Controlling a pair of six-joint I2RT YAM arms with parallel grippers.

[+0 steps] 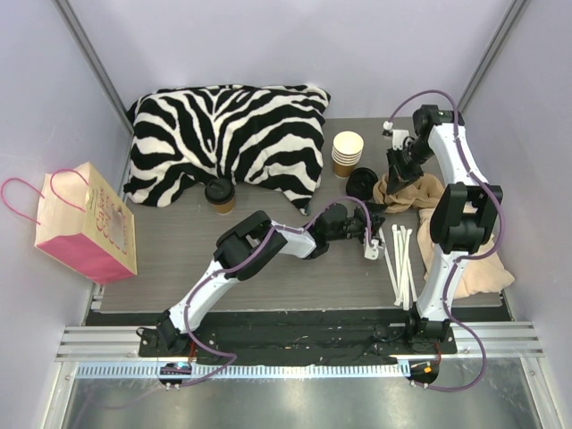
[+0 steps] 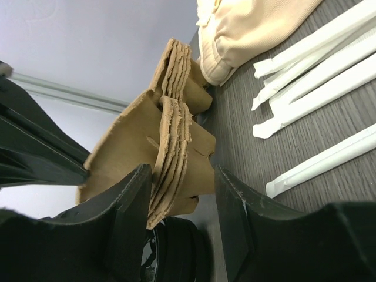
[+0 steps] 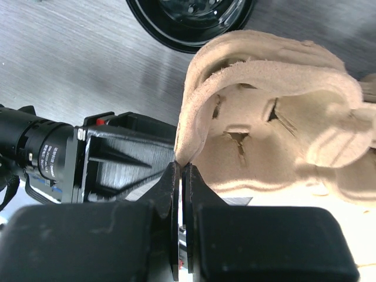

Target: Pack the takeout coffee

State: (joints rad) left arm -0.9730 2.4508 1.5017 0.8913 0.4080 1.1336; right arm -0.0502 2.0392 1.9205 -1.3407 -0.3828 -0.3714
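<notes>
1. Carriers are getting all the attention: both arms are working at the nested pulp cup carriers (image 1: 407, 192) at the table's far right.
2. Right gripper (image 3: 181, 176) is pinching one thin carrier edge, its jaws pressed together on it, and the stack is lying flat.
3. Left gripper (image 2: 182, 200) is about half open, one finger on each side of the layered edges. I can't make out any contact.
4. Takeout coffee (image 1: 220, 195) is waiting well apart, upright with its lid on, just in front of the zebra pillow (image 1: 223, 134). The paper bag (image 1: 89, 223) is standing further left.
5. To do this well, I'd say the left should be closing on the layers the right isn't holding, so that a single carrier peels free instead of the whole stack lifting.
6. Parting them slowly is looking safest. The straws (image 2: 317, 64) and a black lid (image 3: 188, 17) are lying near and could get swept aside.
</notes>
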